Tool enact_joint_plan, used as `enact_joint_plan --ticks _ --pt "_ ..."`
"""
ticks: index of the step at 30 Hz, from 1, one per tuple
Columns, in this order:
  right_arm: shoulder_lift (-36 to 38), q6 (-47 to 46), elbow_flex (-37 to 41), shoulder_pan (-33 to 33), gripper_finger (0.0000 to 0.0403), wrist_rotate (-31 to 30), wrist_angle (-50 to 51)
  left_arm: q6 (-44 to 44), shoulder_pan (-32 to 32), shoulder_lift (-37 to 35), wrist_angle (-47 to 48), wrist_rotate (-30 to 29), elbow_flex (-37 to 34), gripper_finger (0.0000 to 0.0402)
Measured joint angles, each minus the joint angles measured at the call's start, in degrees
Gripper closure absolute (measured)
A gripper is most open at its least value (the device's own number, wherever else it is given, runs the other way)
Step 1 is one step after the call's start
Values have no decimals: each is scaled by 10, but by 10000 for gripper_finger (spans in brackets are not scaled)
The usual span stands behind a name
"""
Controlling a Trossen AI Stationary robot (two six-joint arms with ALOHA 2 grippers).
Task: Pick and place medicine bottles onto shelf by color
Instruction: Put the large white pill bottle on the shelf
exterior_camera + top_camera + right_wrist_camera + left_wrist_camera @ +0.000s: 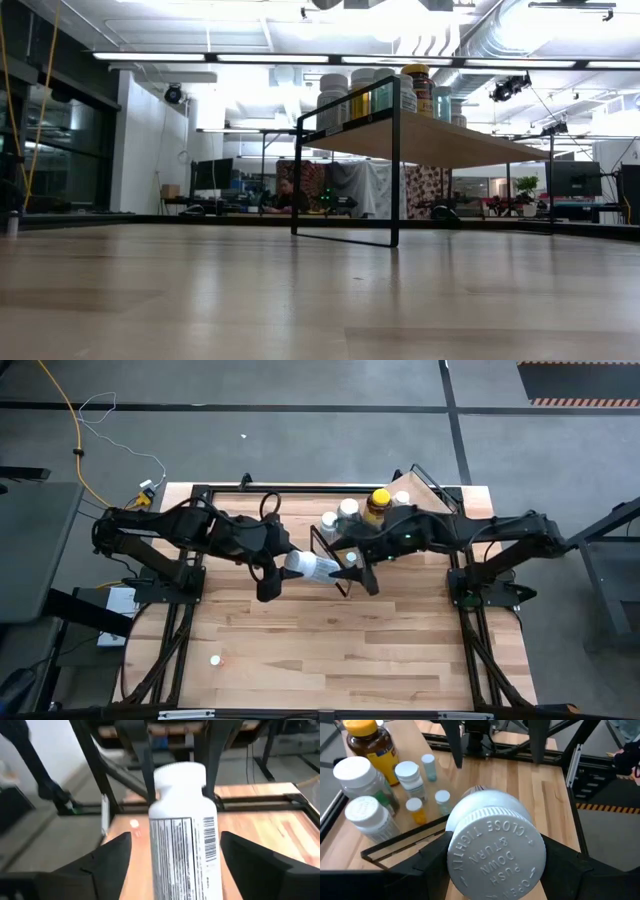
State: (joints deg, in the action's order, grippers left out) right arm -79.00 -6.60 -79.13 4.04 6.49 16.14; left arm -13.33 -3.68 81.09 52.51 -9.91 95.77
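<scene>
A large white medicine bottle [310,568] hangs in the air just left of the shelf [432,495]. Its ribbed cap [492,852] faces my left wrist, and my left gripper [285,568] is shut on that end. My right gripper [347,565] is open. Its fingers stand either side of the bottle's labelled body [182,850] with a gap on each side. On the shelf stand an amber bottle with a yellow cap [378,503] and several white-capped bottles [362,775]. My left gripper pinches the bottle's cap end [455,855] between its two fingers, one on each side of the cap. It comes from the table's left, slanting down. The bottle lies along the fingers, bottom pointing toward the right gripper, clear of the table.
The shelf's black wire end frame [335,560] stands close under the bottle. Seen from the low view, the shelf [440,135] carries the bottles along its top. A small white object [214,659] lies near the front left. Bare tabletop [330,650] spreads toward the near edge.
</scene>
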Motion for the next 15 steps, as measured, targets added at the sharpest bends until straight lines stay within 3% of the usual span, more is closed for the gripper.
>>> enact_joint_plan --ticks 7,15 --pt "-73 42 -112 13 65 -50 136 -3 0 -1 4 -11 0 174" --pt "-143 41 -192 13 40 -65 193 0 0 2 5 -17 0 174"
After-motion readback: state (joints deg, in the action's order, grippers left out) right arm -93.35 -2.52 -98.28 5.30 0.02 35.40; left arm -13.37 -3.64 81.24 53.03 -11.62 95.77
